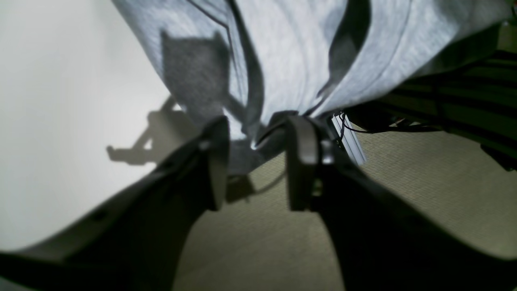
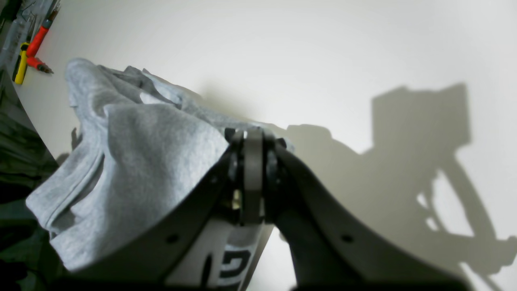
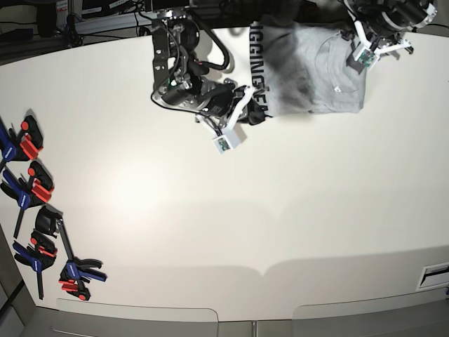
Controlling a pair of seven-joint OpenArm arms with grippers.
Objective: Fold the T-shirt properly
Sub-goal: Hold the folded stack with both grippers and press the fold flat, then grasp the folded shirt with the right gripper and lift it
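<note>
The shirt [image 3: 309,70] lies bunched at the far edge of the table [image 3: 224,210], right of centre, its lettered side partly turned up along the left edge. The right gripper [image 2: 253,139] has its fingers pressed together on a fold of grey cloth at that lettered edge. The left gripper [image 1: 254,133] sits at the shirt's far right corner with its fingers spread, cloth hanging just ahead of them and not pinched as far as the wrist view shows. This looks like the spreading step, before any fold is made. Next, the left gripper likely needs to close on its corner, then both arms must draw the shirt toward the table's middle and flatten it.
</note>
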